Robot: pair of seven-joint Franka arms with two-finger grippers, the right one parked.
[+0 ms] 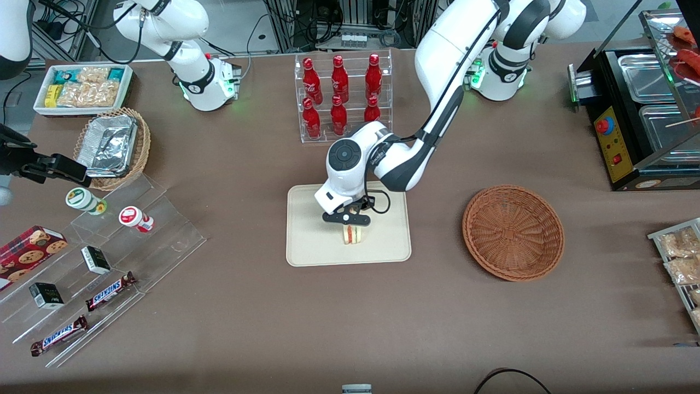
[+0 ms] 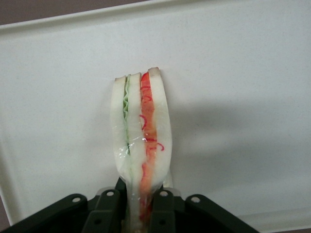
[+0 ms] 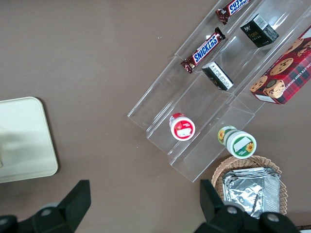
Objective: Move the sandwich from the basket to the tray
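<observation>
Pincer [image 2: 141,206] clamping sandwich [image 2: 141,141], upright on edge, over tray [image 1: 306,246]

The sandwich [image 2: 141,141], standing on the cream tray [image 1: 311,246], has pale white bread with a green layer and a red-and-orange layer along its cut edge. The black pincer [image 1: 348,219], just above the sandwich, hangs from a white arm with dark grey joints. Near the tray toward the working arm's end, the basket [image 1: 513,232] is reddish-brown woven wicker. The desk [image 1: 350,317] is plain dull brown. Farther from the front camera than the tray, red bottles [image 1: 339,93] stand in a clear rack.
</observation>
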